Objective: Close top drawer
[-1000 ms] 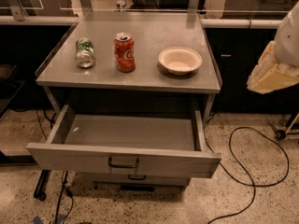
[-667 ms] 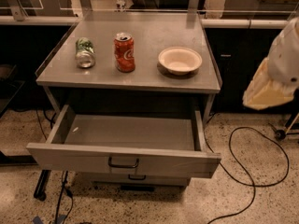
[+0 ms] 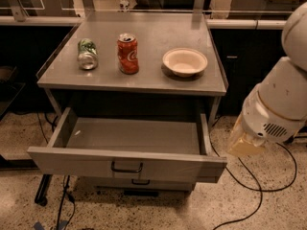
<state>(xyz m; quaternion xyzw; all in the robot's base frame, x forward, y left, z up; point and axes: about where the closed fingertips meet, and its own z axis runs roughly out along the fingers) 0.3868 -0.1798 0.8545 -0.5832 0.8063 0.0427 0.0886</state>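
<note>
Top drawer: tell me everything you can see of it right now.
The top drawer is wide, shallow and grey, metal by its look, with a plain flat front and a small dark loop handle at its centre. It is pulled far out and sits level below the tabletop. Its floor shows bare but for a pale speck at the left. A lower drawer peeks out beneath it. The gripper hangs beside its right front corner, apart from it; nothing touches it.

Top drawer (image 3: 86, 161) was plain grey, dark handle (image 3: 127, 167); red can (image 3: 128, 54), green can (image 3: 88, 54), cream bowl (image 3: 185, 61), speckled floor (image 3: 192, 210), and the gripper (image 3: 244, 143) off its right corner looked yellowish-tan.
</note>
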